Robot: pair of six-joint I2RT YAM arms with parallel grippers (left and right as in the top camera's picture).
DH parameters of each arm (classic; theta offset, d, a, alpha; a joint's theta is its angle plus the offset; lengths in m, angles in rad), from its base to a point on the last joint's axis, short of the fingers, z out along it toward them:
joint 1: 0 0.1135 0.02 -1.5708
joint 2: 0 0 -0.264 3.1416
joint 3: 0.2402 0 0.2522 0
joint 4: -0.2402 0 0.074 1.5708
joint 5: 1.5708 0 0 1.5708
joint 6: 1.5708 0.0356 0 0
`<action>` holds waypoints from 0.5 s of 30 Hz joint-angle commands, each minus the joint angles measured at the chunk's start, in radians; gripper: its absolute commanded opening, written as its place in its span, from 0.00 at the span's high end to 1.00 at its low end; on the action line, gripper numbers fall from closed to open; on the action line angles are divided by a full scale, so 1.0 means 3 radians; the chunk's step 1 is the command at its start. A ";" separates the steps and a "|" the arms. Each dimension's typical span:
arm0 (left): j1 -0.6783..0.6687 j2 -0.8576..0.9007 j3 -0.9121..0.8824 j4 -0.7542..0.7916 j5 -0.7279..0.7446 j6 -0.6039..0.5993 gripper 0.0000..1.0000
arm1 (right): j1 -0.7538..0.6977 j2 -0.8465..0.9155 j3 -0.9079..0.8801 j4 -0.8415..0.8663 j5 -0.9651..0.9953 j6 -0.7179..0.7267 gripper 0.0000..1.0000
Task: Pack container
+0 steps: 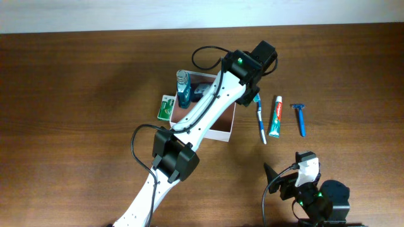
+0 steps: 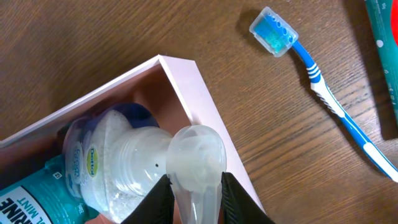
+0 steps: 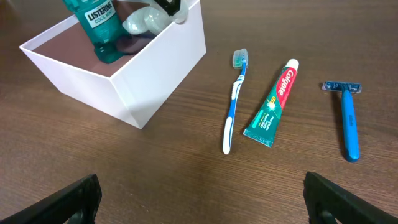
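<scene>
Inside the container [image 3: 155, 81], mid-table, a LISTERINE COOL MINT bottle [image 3: 99, 25] sits by a Dettol pump bottle [image 2: 124, 162], its clear nozzle [image 2: 196, 152] pinched by the left gripper [image 2: 196, 186]. A Colgate tube [image 3: 273, 102] lies outside; the right gripper [image 3: 200, 180] gapes wide.

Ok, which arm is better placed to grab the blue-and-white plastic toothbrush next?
Probably right: the right gripper is open, facing the blue-and-white toothbrush; the left gripper is shut on the clear plastic pump bottle in the square white cardboard box.

One each: toothbrush [image 3: 233, 106], toothpaste [image 3: 272, 104], razor [image 3: 349, 121], mouthwash [image 3: 99, 28], container [image 3: 155, 68].
</scene>
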 commanded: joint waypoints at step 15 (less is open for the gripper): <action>0.0048 -0.0521 0.0011 -0.0004 -0.0418 -0.0201 0.83 | -0.0019 -0.0028 -0.0015 -0.0010 -0.0039 0.0027 0.01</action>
